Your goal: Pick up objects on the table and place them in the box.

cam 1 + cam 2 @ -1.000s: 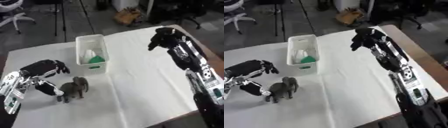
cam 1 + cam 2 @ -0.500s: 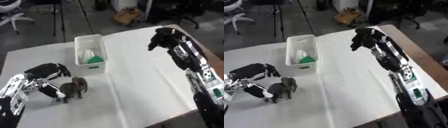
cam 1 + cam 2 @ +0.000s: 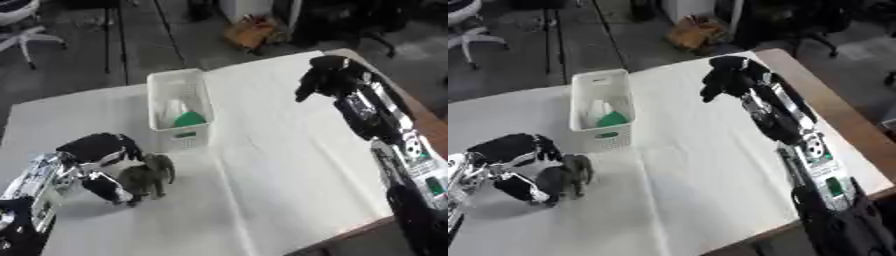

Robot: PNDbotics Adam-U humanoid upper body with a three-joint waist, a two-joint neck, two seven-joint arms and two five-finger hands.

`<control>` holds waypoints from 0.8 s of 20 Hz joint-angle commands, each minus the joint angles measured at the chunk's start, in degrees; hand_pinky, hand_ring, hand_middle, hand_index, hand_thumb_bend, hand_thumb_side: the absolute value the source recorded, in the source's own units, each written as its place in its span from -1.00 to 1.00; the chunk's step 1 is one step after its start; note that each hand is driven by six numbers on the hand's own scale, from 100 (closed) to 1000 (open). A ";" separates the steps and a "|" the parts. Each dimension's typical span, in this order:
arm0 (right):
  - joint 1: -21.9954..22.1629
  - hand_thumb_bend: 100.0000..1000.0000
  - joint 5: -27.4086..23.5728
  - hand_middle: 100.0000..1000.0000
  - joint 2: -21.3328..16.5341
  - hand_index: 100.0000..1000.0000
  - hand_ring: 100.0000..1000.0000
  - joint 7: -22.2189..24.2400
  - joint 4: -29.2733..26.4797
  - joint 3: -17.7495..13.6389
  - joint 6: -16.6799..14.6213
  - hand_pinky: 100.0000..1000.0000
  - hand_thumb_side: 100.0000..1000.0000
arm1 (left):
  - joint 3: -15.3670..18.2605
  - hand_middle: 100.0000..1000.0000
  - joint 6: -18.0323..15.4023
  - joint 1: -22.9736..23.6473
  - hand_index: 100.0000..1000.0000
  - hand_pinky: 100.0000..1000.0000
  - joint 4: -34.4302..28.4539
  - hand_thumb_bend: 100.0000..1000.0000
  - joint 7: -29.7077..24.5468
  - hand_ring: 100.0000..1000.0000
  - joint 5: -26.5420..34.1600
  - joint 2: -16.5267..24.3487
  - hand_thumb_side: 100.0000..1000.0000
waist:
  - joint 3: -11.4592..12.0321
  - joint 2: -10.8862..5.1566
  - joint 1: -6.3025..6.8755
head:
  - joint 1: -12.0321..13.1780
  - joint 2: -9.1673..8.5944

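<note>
Both hands apart: left hand fingers curled round grey elephant, right hand curled empty.

Left robot hand curls round the elephant (grey) — beside box.

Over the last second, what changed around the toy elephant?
The left hand has lowered a little beside the grey toy elephant and curls around its rear; a second ago it was already beside it. The elephant still stands. The right hand stays raised at the far right, and the white box has not moved.
</note>
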 commanded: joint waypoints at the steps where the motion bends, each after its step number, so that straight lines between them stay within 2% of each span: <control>1: -0.61 -1.00 -0.18 0.21 -0.93 0.66 0.17 0.18 -0.58 -0.26 -0.06 0.10 0.22 | 0.63 0.14 -0.38 -1.21 0.43 0.19 0.12 0.45 0.16 0.16 -0.47 0.07 -0.32 | 0.01 -1.09 -0.31 | 0.14 0.12; 6: -0.58 -1.00 -0.16 0.21 -0.95 0.66 0.17 0.22 -0.58 -0.27 -0.07 0.10 0.22 | 0.63 0.11 -0.22 -0.91 0.42 0.18 0.35 0.42 0.60 0.14 -0.46 -0.08 -0.31 | 0.06 -1.08 -0.26 | 6.27 0.36; 7: -0.59 -1.00 -0.16 0.21 -0.95 0.66 0.17 0.22 -0.58 -0.27 -0.06 0.10 0.22 | 0.63 0.11 -0.19 -0.89 0.42 0.18 0.36 0.42 0.65 0.14 -0.45 -0.09 -0.31 | 0.07 -1.08 -0.25 | 6.83 0.40; 10: -0.60 -1.00 -0.14 0.21 -0.92 0.66 0.17 0.24 -0.56 -0.27 -0.06 0.10 0.22 | 0.69 0.06 0.00 -0.88 0.37 0.16 0.35 0.34 0.97 0.10 -0.28 -0.14 -0.29 | 0.10 -1.06 -0.27 | 7.46 1.01; 13: -0.60 -1.00 -0.13 0.21 -0.91 0.66 0.17 0.24 -0.56 -0.28 -0.06 0.10 0.22 | 0.69 0.06 0.21 -0.86 0.37 0.16 0.45 0.34 1.33 0.10 -0.23 -0.20 -0.29 | 0.10 -1.06 -0.27 | 7.45 1.23; 14: -0.59 -1.00 -0.13 0.21 -0.90 0.66 0.17 0.24 -0.55 -0.28 -0.06 0.10 0.22 | 0.88 -0.02 0.44 -0.83 0.28 0.09 0.35 0.13 1.66 0.00 -0.04 -0.33 -0.27 | 0.11 -1.05 -0.28 | 7.34 1.35; 15: -0.59 -1.00 -0.14 0.21 -0.89 0.66 0.17 0.25 -0.54 -0.27 -0.05 0.10 0.22 | 0.91 -0.02 0.70 -0.77 0.28 0.09 0.34 0.13 2.26 0.00 0.13 -0.42 -0.27 | 0.11 -1.04 -0.28 | 7.30 1.42; 16: -0.58 -1.00 -0.14 0.21 -0.88 0.66 0.17 0.27 -0.53 -0.27 -0.03 0.10 0.23 | 0.97 -0.07 1.07 -0.70 0.24 0.03 0.37 0.02 2.99 -0.06 0.23 -0.54 -0.27 | 0.10 -1.04 -0.29 | 7.31 1.51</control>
